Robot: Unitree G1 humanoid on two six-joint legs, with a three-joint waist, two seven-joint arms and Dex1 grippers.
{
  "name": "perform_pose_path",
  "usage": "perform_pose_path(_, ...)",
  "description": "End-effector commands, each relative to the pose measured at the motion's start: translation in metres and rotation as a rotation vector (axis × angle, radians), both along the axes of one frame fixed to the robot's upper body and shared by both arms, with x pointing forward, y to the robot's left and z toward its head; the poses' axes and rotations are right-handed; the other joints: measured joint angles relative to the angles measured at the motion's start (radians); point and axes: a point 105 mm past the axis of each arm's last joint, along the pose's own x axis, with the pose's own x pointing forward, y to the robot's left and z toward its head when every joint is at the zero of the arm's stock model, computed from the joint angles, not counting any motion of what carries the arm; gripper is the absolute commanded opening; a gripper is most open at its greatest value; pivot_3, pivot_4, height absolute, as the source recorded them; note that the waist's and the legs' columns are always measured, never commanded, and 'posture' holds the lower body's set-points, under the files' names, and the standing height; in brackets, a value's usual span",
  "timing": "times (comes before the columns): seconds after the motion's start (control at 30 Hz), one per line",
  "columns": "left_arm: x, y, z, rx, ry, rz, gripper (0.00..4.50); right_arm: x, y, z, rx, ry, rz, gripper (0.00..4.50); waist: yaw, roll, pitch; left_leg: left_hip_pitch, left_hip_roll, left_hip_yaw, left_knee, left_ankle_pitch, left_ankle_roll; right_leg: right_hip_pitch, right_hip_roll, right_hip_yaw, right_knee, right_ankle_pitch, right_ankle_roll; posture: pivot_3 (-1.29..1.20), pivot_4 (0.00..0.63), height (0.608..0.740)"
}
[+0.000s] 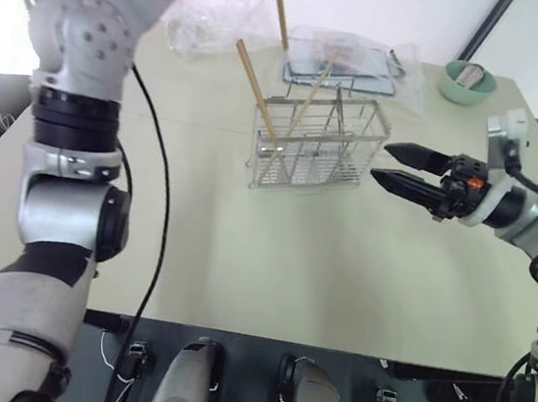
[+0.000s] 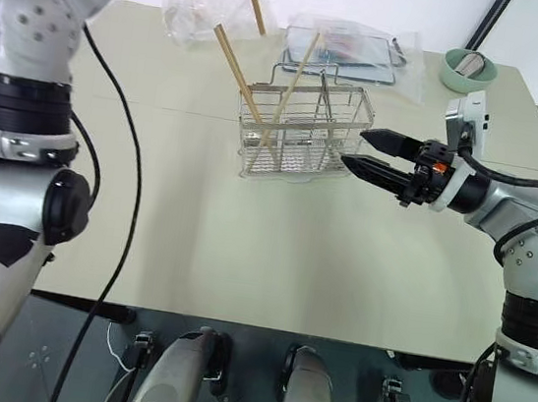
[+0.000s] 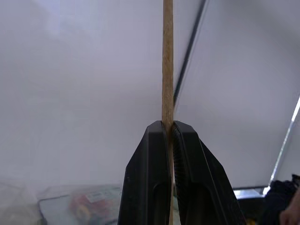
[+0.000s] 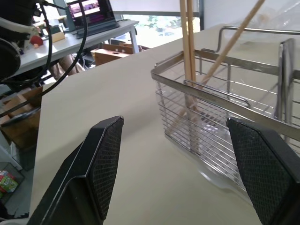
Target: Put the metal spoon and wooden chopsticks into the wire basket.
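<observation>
pinching a wooden chopstick (image 3: 167, 70), left claw (image 3: 170, 129) raised above wire basket (image 1: 311, 147).

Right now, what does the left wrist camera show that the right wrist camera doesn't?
Left wrist view: the left hand shut on one wooden chopstick. Right wrist view: the open right hand facing the wire basket on the table. Both share wooden chopsticks, since others lean in the basket.
</observation>
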Motion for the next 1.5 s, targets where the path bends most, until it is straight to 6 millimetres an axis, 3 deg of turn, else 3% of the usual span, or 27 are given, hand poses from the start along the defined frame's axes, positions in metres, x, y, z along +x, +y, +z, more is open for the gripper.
perform_pose_path(0.03, -0.006, -0.01, -0.007, 0.079, -0.021, -0.006, 0.04, -0.004, -0.004, 0.013, -0.001, -0.059, -0.011, 3.61, -0.001, 0.0, 0.0, 0.001, 0.0, 0.0, 0.0, 0.0, 0.0, 0.0, 0.0, 0.0, 0.001, 0.0, 0.0, 0.0, 0.15, 0.707)
perform_pose_path(0.37, -0.004, -0.036, -0.065, 0.253, 0.05, -0.036, 0.04, -0.001, -0.007, 0.015, 0.009, -0.064, -0.044, 3.61, 0.003, 0.0, 0.0, 0.001, 0.0, 0.0, 0.0, 0.0, 0.0, 0.0, 0.0, 0.001, 0.001, 0.0, 0.0, 0.0, 0.15, 0.707)
perform_pose_path(0.47, -0.001, -0.038, -0.08, 0.259, 0.073, -0.031, 1.14, 0.001, -0.005, 0.015, 0.013, -0.066, -0.046, 3.61, 0.002, 0.0, 0.0, 0.001, 0.0, 0.0, 0.0, 0.0, 0.001, 0.001, 0.0, 0.001, 0.001, 0.0, 0.0, 0.0, 0.15, 0.707)
perform_pose_path(0.53, 0.002, -0.037, -0.086, 0.268, 0.083, -0.02, 2.18, 0.002, -0.005, 0.016, 0.016, -0.067, -0.047, 3.61, 0.002, 0.0, 0.0, 0.001, 0.0, 0.0, 0.0, 0.0, 0.001, 0.0, 0.0, 0.001, 0.001, 0.0, 0.0, 0.0, 0.15, 0.707)
perform_pose_path(0.67, 0.0, -0.033, -0.085, 0.286, 0.066, -0.006, 4.21, 0.004, -0.005, 0.017, 0.017, -0.069, -0.05, 3.61, 0.001, 0.0, 0.0, 0.001, 0.001, 0.0, 0.0, -0.001, 0.002, 0.0, 0.0, 0.001, 0.001, 0.0, 0.0, 0.0, 0.15, 0.707)
perform_pose_path(0.7, -0.001, -0.032, -0.083, 0.292, 0.059, -0.002, 4.42, 0.004, -0.005, 0.017, 0.018, -0.068, -0.052, 3.61, 0.001, 0.0, 0.0, 0.001, 0.001, 0.0, 0.0, -0.002, 0.004, 0.0, 0.0, 0.001, 0.001, 0.0, 0.0, 0.0, 0.15, 0.707)
perform_pose_path(0.9, -0.014, -0.014, -0.056, 0.347, -0.037, 0.011, 4.42, 0.006, -0.005, 0.017, 0.013, -0.069, -0.051, 3.61, 0.001, 0.0, 0.0, 0.001, 0.001, 0.0, 0.0, -0.002, 0.004, 0.0, 0.0, 0.001, 0.001, 0.0, 0.0, 0.0, 0.15, 0.707)
perform_pose_path(1.03, -0.026, 0.038, -0.035, 0.515, -0.087, 0.059, 4.42, 0.008, -0.01, 0.018, -0.018, -0.076, -0.051, 3.61, -0.012, 0.001, 0.0, 0.001, 0.001, 0.0, 0.0, -0.002, 0.004, -0.001, 0.001, 0.001, 0.001, 0.0, 0.0, 0.0, 0.15, 0.707)
perform_pose_path(1.17, -0.037, 0.082, -0.029, 0.65, -0.094, 0.116, 4.42, 0.013, -0.019, 0.021, -0.027, -0.081, -0.066, 3.61, -0.025, 0.001, 0.0, 0.001, 0.001, 0.0, -0.001, -0.002, 0.002, -0.001, 0.0, 0.001, 0.002, -0.001, -0.001, 0.0, 0.15, 0.707)
perform_pose_path(1.23, -0.049, 0.108, -0.051, 0.829, -0.062, 0.098, 4.42, 0.015, -0.023, 0.023, -0.034, -0.086, -0.071, 3.61, -0.027, 0.003, 0.0, 0.001, 0.001, 0.0, -0.001, -0.002, 0.003, -0.001, 0.0, 0.001, 0.001, -0.001, -0.001, 0.0, 0.15, 0.707)
perform_pose_path(1.33, -0.07, 0.132, -0.091, 1.032, 0.053, -0.014, 4.42, 0.015, -0.026, 0.025, -0.048, -0.09, -0.063, 3.61, -0.034, 0.004, 0.001, 0.002, 0.001, 0.002, -0.002, -0.002, 0.002, -0.002, 0.0, 0.001, 0.001, -0.001, -0.002, 0.0, 0.15, 0.707)
perform_pose_path(1.5, -0.093, 0.141, -0.119, 1.065, 0.151, -0.13, 4.42, 0.015, -0.027, 0.025, -0.064, -0.087, -0.038, 3.61, -0.023, 0.003, 0.001, -0.001, 0.001, 0.0, -0.001, -0.004, 0.004, -0.003, -0.001, 0.001, 0.0, -0.002, -0.003, 0.0, 0.15, 0.707)
